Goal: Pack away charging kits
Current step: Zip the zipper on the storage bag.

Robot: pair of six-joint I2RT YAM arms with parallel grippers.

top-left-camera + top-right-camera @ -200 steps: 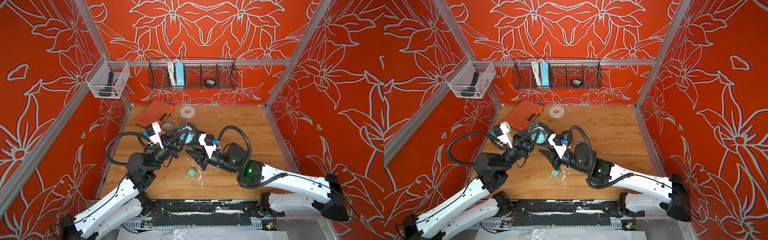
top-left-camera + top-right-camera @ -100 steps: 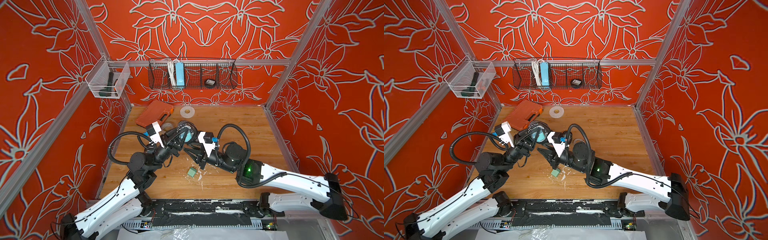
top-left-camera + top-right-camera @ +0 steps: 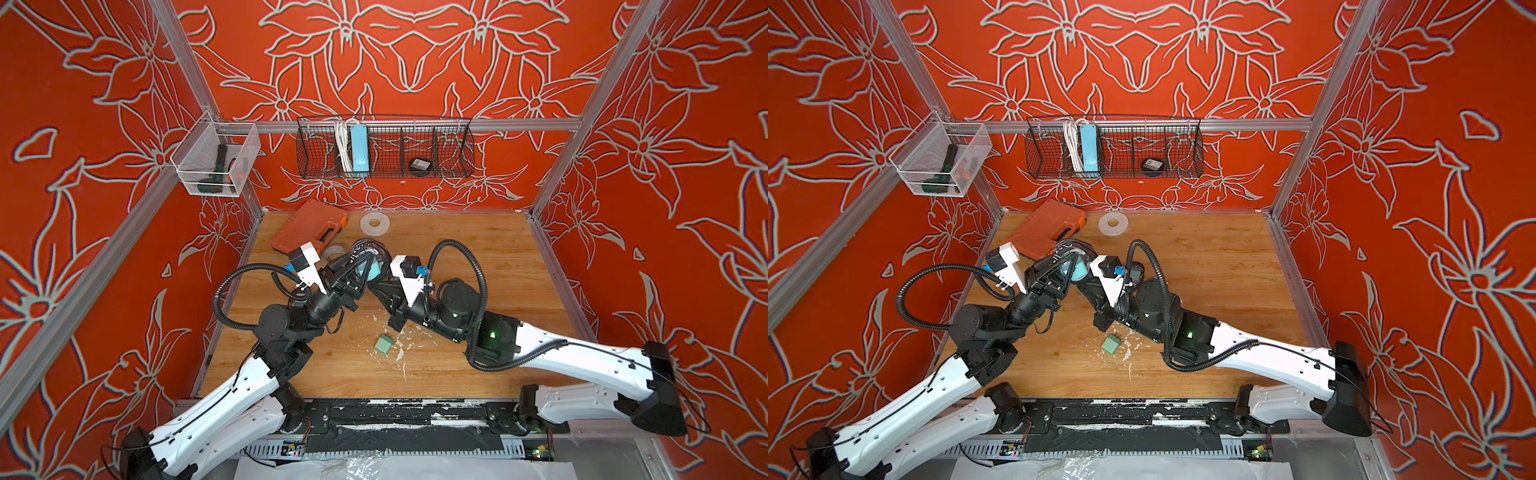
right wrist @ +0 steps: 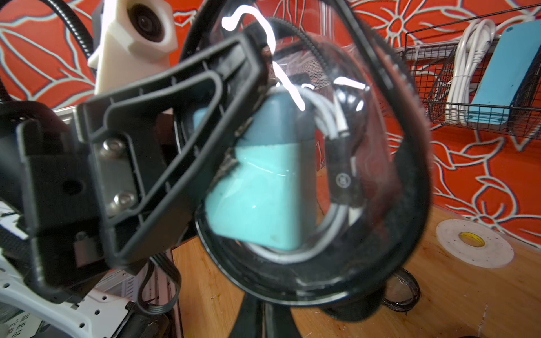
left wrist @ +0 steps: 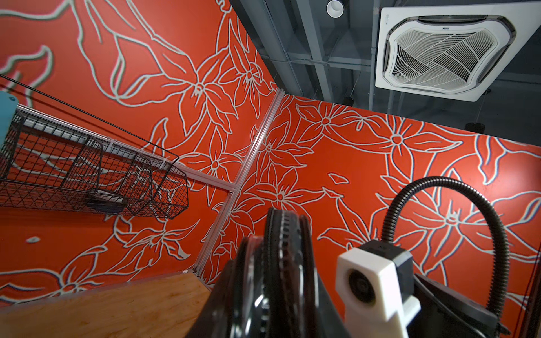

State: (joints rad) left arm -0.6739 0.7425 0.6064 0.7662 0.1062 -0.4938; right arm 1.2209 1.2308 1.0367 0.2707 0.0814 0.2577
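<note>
My left gripper (image 3: 358, 268) is shut on an oval black-rimmed clear pouch (image 4: 409, 175) and holds it upright above the table, left of centre. Inside it I see a teal cube adapter (image 4: 263, 190) and a coiled white cable (image 4: 325, 114). In the left wrist view the pouch (image 5: 281, 263) sits edge-on between the fingers. My right gripper (image 4: 263, 301) is shut right under the pouch's lower rim, fingertips touching it; I cannot tell if it pinches anything. In both top views the grippers meet at the pouch (image 3: 1073, 249). A second green-teal cube (image 3: 383, 344) lies on the wood.
An orange case (image 3: 307, 226) and a flat white tape roll (image 3: 374, 223) lie at the back. The wire basket (image 3: 453, 166) on the back wall holds a blue power strip (image 3: 358, 147) and a dark pouch (image 3: 419, 165). A clear bin (image 3: 245, 166) hangs left. White scraps (image 3: 399, 353) litter the wood.
My right gripper has moved up and left to the pouch and shut under its rim. The left gripper has kept its hold and barely shifted.
</note>
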